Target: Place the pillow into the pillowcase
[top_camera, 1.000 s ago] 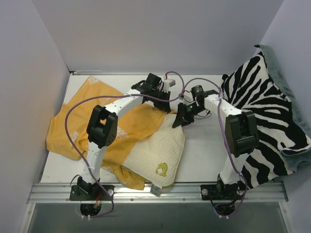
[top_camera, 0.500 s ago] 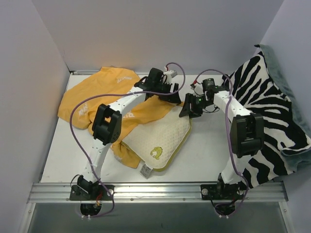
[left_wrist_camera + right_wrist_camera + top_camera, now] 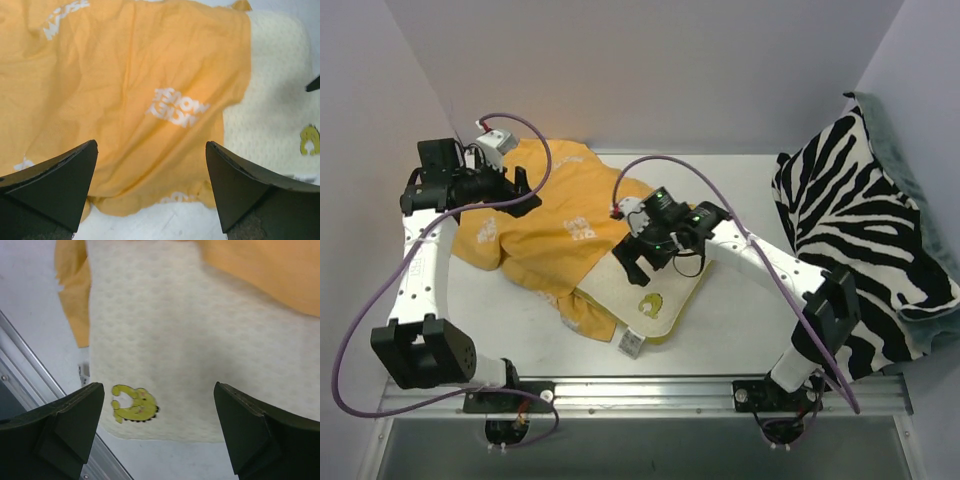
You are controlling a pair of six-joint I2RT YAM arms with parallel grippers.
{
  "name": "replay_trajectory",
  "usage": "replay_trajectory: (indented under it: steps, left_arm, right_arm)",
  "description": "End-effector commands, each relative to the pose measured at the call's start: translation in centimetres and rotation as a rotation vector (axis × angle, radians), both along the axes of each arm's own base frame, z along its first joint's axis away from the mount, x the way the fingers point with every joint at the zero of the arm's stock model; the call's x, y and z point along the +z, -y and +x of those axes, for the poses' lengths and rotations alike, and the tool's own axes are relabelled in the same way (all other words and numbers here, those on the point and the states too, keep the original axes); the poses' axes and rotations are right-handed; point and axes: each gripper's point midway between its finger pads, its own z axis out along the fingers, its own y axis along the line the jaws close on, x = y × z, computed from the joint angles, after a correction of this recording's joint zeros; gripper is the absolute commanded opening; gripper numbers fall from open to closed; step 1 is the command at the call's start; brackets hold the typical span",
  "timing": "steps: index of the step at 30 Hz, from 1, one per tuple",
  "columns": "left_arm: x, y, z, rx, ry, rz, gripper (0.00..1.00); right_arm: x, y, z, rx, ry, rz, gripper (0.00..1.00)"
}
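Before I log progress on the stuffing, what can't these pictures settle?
- Far end of the pillow: under the pillowcase cloth, every view.
- Mouth of the pillowcase: lost in folds, top view.
- Print on the tag: too small, top view.

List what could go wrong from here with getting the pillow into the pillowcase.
1. The left end effector and the right end effector are both open and hold nothing, so a push on the pillow may drag the loose pillowcase along rather than slide the pillow in.
2. The pillow's tag lies near the front rail; a pull that way might tip the pillow off the table.
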Motion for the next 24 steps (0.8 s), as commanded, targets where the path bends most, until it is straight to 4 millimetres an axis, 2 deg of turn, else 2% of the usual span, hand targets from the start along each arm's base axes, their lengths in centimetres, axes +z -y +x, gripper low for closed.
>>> replay_trajectory:
  steps: [1,2,3,4,5,7,8,9,10,11,12,13,14,15,16,17,20,21,23,24]
  left_arm:
    - [-2.8,0.3,-6.2,-0.156,-0.041,0.046,0.97]
    - [-2.5,-0.3,-7.3,-0.138,-0.028,0.050,0.97]
    - [-3.1,-0.6,-8.2,-0.126,-0.057,0.039,0.97]
    - [-4.1,-1.5,-9.2,-0.105,-0.086,0.028,0.97]
    - [-4.1,-1.6,-10.0,-0.100,-0.088,0.031,0.97]
    - [-5.7,-1.6,-11.8,-0.117,-0.134,0.037,0.98]
    - [-5.7,-1.5,-12.6,-0.135,-0.119,0.055,0.97]
    - [-6.3,-1.2,-14.0,-0.168,-0.146,0.059,0.98]
    - [-6.8,-1.4,-14.5,-0.226,-0.105,0.119,0.97]
    - [-8.0,-1.8,-15.7,-0.241,-0.120,0.172,0.97]
    - [-9.0,-1.9,-17.2,-0.273,-0.163,0.198,0.97]
    - [-9.9,-2.4,-18.1,-0.363,-0.130,0.277,0.97]
    - [-11.4,-2.4,-19.7,-0.418,-0.162,0.298,0.97]
    - [-12.2,-2.6,-21.1,-0.503,-0.166,0.345,0.96]
    - [-12.8,-2.4,-21.9,-0.542,-0.169,0.348,0.96]
    - [-13.4,-2.1,-22.7,-0.573,-0.164,0.348,0.96]
    - [-14.4,-0.8,-23.2,-0.709,-0.070,0.405,0.96]
    - [-15.9,0.7,-23.5,-0.800,-0.042,0.430,0.96]
    - [-17.3,1.8,-23.1,-0.845,0.026,0.532,0.97]
    - [-18.4,3.8,-22.4,-0.897,0.104,0.561,0.97]
  right_arm:
    - [-4.6,0.5,-2.3,0.082,0.013,-0.240,0.97]
    - [-4.9,-1.0,-3.4,0.122,0.025,-0.254,0.98]
    - [-6.1,-1.7,-4.0,0.144,0.016,-0.288,0.98]
    - [-6.6,-2.2,-4.1,0.144,0.028,-0.314,1.00]
    - [-6.7,-3.5,-5.0,0.176,0.042,-0.320,1.00]
    - [-9.1,-4.2,-5.6,0.195,0.020,-0.375,1.00]
    - [-9.8,-4.6,-5.8,0.202,0.010,-0.390,1.00]
    - [-11.5,-4.9,-5.9,0.201,-0.016,-0.420,1.00]
    - [-12.2,-5.0,-5.7,0.183,-0.038,-0.425,1.00]
    - [-12.8,-5.0,-5.8,0.159,-0.074,-0.423,0.95]
    - [-13.3,-4.6,-4.8,0.122,-0.118,-0.417,0.85]
    - [-13.2,-4.6,-4.6,0.103,-0.159,-0.385,0.57]
    - [-12.8,-5.2,-5.0,0.091,-0.226,-0.324,0.44]
    - [-11.5,-5.0,-3.8,0.060,-0.244,-0.264,0.21]
    - [-10.7,-5.2,-3.6,0.058,-0.261,-0.224,0.09]
    - [-9.6,-5.6,-3.7,0.066,-0.283,-0.172,0.00]
    - [-6.1,-6.1,-3.2,0.090,-0.291,-0.046,0.00]
    - [-4.9,-6.5,-3.5,0.112,-0.300,-0.002,0.00]
    - [-3.8,-6.7,-3.8,0.135,-0.302,0.034,0.00]
    - [-3.4,-6.8,-3.9,0.143,-0.304,0.048,0.00]
